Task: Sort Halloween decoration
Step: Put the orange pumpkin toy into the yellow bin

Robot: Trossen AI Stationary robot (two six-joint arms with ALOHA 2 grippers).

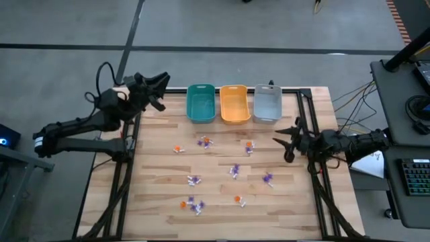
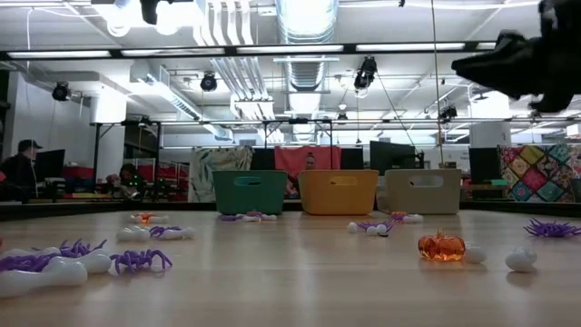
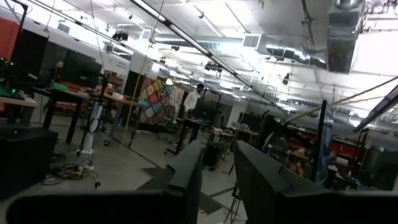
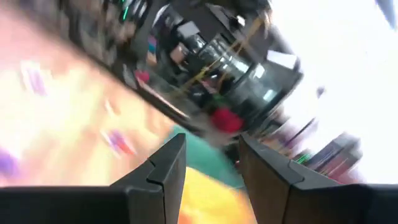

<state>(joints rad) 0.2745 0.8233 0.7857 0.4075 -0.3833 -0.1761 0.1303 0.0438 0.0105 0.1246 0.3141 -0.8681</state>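
The Halloween decoration, several tiny orange, purple and white trinkets, lies scattered on the wooden table, among them a purple and orange one [image 1: 205, 142], a purple one [image 1: 268, 178] and an orange pumpkin [image 2: 441, 246]. My left gripper [image 1: 158, 84] hangs above the table's far left corner, left of the teal bin [image 1: 201, 102]. Its fingers [image 3: 186, 177] stand open with nothing between them. My right gripper [image 1: 285, 141] is at the table's right edge, pointing toward the table's left. It is also open and empty, as the right wrist view shows [image 4: 211, 174].
Three bins stand in a row at the far edge: teal, orange [image 1: 234, 102] and grey [image 1: 267, 102]. Dark frame rails [image 1: 121, 175] run along the table's left and right sides. People and desks show in the room beyond the table.
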